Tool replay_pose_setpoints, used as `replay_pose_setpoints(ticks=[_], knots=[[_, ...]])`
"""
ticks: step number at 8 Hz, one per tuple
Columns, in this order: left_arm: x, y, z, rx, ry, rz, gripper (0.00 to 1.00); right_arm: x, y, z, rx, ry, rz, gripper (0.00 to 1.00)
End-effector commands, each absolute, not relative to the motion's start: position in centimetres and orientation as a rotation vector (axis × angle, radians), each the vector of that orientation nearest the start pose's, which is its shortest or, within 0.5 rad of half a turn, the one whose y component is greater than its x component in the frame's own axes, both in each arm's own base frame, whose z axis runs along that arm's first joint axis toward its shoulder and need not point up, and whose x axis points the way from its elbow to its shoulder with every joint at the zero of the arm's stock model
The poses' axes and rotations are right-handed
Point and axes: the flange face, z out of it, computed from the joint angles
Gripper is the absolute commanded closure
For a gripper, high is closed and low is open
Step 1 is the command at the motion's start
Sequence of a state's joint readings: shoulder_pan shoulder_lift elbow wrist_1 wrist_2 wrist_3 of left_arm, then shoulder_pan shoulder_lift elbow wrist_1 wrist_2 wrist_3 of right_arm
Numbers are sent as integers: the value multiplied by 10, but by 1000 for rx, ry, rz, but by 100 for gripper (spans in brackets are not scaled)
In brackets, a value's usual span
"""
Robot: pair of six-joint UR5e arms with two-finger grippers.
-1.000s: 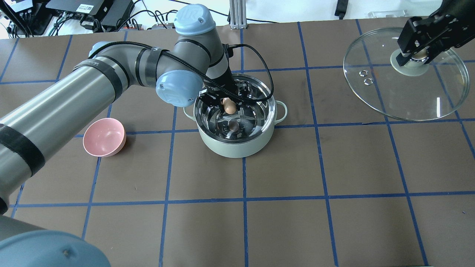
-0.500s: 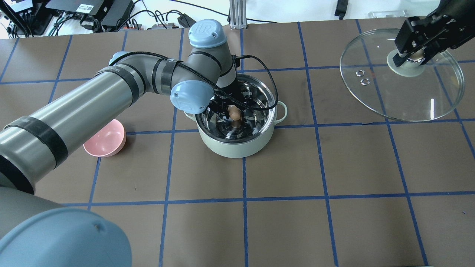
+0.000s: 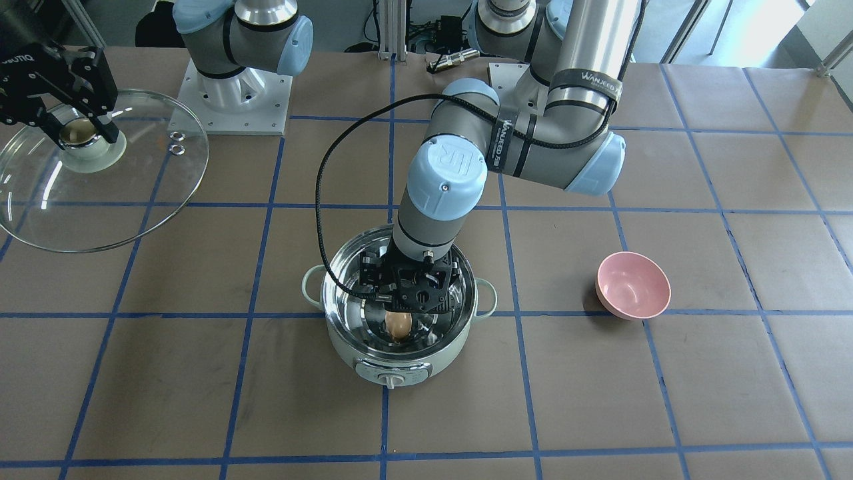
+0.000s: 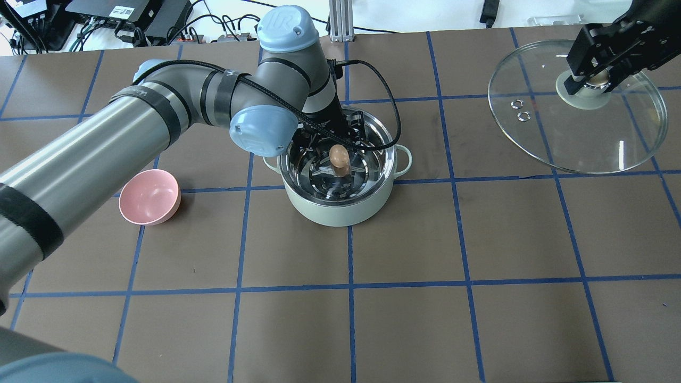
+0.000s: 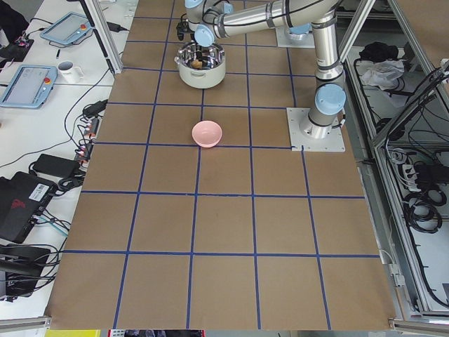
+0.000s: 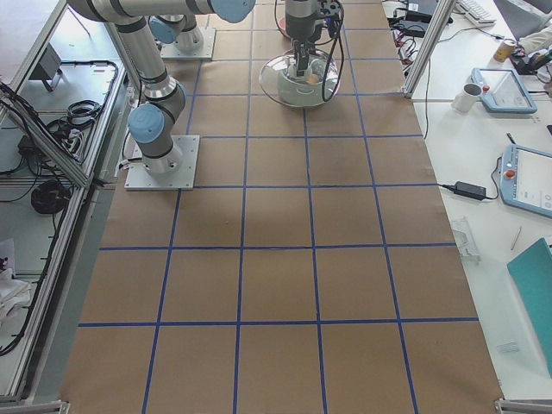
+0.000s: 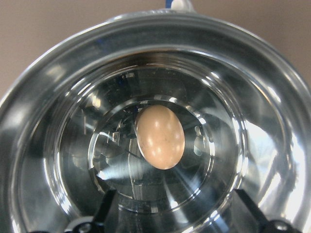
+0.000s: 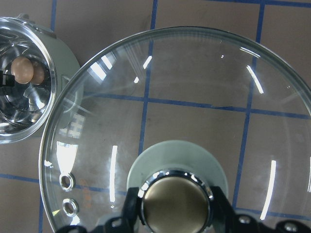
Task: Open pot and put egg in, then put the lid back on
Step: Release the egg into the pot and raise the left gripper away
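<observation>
The mint-green pot (image 4: 340, 213) stands open mid-table, also in the front view (image 3: 400, 368). The tan egg (image 4: 339, 158) lies on its steel bottom, plain in the left wrist view (image 7: 160, 137) and in the front view (image 3: 398, 326). My left gripper (image 3: 403, 308) reaches into the pot just above the egg, open, its fingers (image 7: 104, 209) spread wide of the egg. My right gripper (image 4: 591, 80) is shut on the knob (image 8: 176, 206) of the glass lid (image 4: 577, 133) and holds it far to the right of the pot, to the left in the front view (image 3: 100, 193).
A pink bowl (image 4: 149, 197) sits on the table left of the pot, to the right in the front view (image 3: 633, 285). The left arm's black cable (image 4: 391, 125) loops over the pot's far rim. Cables and boxes lie beyond the table's far edge.
The left gripper opened and let the egg go; the egg now lies on the bottom. The left elbow swung. The lid barely moved.
</observation>
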State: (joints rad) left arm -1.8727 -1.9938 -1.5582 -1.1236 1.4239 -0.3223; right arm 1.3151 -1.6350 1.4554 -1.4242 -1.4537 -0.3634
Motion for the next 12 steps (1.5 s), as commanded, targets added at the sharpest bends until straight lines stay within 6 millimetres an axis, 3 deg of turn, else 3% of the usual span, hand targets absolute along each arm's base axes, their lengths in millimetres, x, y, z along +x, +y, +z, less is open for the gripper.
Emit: replay_pose_setpoints(ticks=[1,2,3,4,5,6,7,8,9,11,12], knots=[[-317,-527,383,-33,3292,5,0,25,-482,566,-158,3036,-118,100],[-294,-505,419,-69,3246,55,0,25,-484,565,-144,3036,-118,100],[-250,-490,452,-73,3191,92,0,28,-487,559,-43,3032,-89,100],[-222,-479,467,-53,3179,141,0,37,-491,556,-11,3021,-97,100],[-215,-473,481,-58,3179,108,0,52,-495,553,-20,3022,-100,100],[-208,-461,503,-40,3188,47,0,82,-498,551,43,3027,-113,100],[-196,-466,503,23,3187,33,0,127,-505,542,41,3024,-135,100],[-169,-482,490,8,3191,61,0,172,-513,528,79,3027,-161,100],[-154,-490,485,1,3193,64,0,203,-524,512,126,3018,-176,100],[-151,-491,485,50,3189,62,0,264,-539,478,192,2980,-208,100],[-151,-491,485,50,3188,64,0,299,-537,461,179,2979,-208,100]])
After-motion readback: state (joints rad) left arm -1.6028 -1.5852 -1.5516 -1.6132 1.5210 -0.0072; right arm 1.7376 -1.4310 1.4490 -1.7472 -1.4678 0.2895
